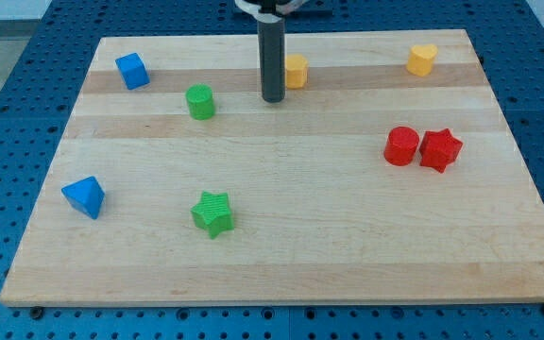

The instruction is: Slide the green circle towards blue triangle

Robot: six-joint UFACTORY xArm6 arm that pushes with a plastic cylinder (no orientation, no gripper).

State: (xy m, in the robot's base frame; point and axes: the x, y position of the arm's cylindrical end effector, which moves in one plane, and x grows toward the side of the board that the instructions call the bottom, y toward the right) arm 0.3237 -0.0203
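The green circle point(200, 101) stands on the wooden board at the upper left of centre. The blue triangle point(84, 196) lies near the board's left edge, well below and to the left of the green circle. My tip point(272, 98) rests on the board to the right of the green circle, about a block's width or two apart from it, and right next to a yellow block point(296, 71) partly hidden behind the rod.
A blue cube point(132, 71) sits at the upper left. A green star point(213, 213) lies at the lower left of centre. A red circle point(402, 145) and red star point(440, 149) touch at the right. A yellow block point(422, 59) is at the top right.
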